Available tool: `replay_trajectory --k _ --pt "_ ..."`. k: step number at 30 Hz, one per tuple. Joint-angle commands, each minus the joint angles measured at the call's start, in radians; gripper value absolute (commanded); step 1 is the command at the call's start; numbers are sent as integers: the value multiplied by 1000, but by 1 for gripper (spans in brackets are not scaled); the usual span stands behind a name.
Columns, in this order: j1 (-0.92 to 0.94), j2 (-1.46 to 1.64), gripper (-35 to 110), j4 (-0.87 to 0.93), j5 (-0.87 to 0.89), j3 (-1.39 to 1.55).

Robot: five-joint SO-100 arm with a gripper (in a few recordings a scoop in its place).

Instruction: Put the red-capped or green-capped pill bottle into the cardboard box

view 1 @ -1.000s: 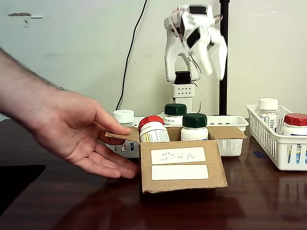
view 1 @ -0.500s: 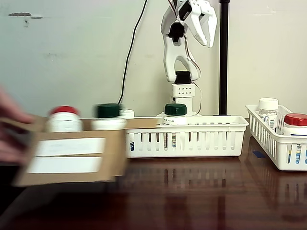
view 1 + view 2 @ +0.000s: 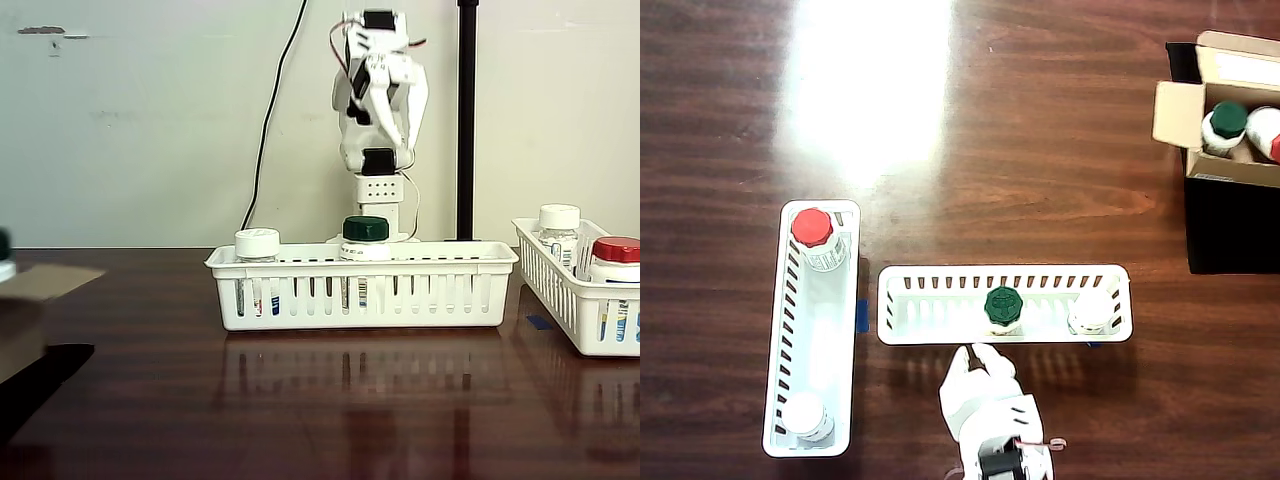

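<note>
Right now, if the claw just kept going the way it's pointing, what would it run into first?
The claw points down and forward from above, so it would probably meet the near wall of the middle white basket, close to the green-capped bottle. Its height makes this uncertain.

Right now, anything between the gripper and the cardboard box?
Overhead view: the white basket with a green-capped bottle lies ahead of the gripper; beyond it bare table to the cardboard box.

white plastic arm with black motors, red wiring.

White slotted basket, green-capped bottle, brown cardboard box, dark wood-grain table.
</note>
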Motion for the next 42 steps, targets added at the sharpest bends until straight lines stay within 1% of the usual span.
replay_trajectory --k 1,11,17,23,24,26,30,31,33,36,37,39,40,42 --pt "-14 160 1 -49 25 166" --pt "-12 476 1 -95 46 486" --pt "-23 474 1 -152 43 584" --pt "-3 476 1 -232 100 707" --pt "20 472 1 -222 117 707" --pt "5 474 1 -178 107 707" --pt "-83 472 1 -133 -20 707" --pt "-106 472 1 -133 -29 707" --pt "-144 472 1 -133 -12 707" --pt "-143 472 1 -133 74 707" --pt "-135 472 1 -133 67 707" --pt "-127 472 1 -133 -48 707" --pt "-127 472 1 -133 -66 707" --pt "-135 472 1 -133 -49 707"
